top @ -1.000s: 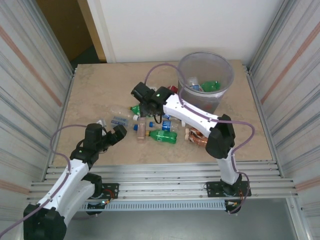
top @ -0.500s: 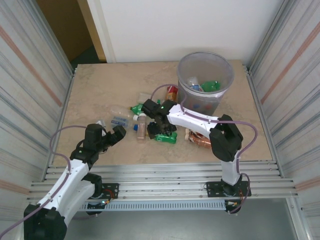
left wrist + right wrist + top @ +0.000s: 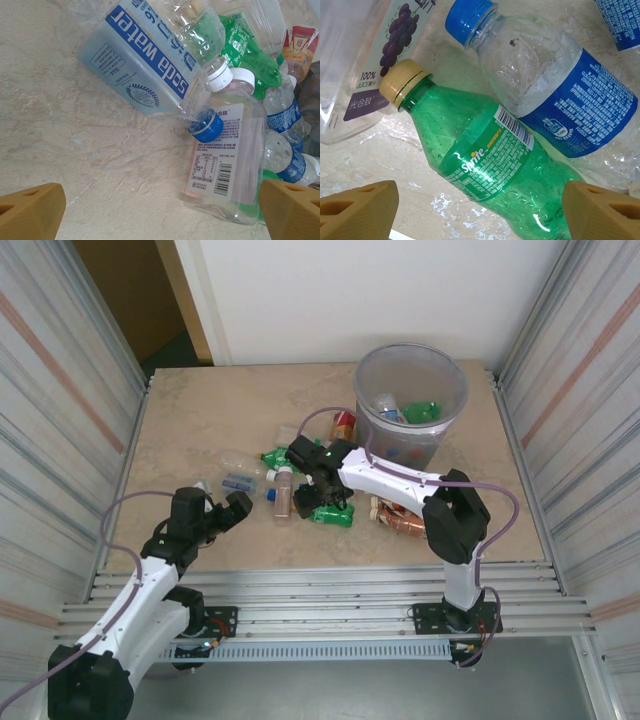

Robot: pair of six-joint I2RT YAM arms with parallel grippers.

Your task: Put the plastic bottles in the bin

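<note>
Right pincer [image 3: 480, 212], jaws apart, has swung in from farther up the table [image 3: 200, 420] to straddle the green Sprite bottle [image 3: 490, 155] lying there; a grasp looks next, then the bin [image 3: 415, 445].

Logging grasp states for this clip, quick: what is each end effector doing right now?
Left end effector: open, holding nothing.
Right end effector: open, poised over the green Sprite bottle, not gripping it.

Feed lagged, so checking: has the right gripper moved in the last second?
Yes. The right gripper moved away from the bin, toward the arm bases, and now sits over the green bottle.
</note>
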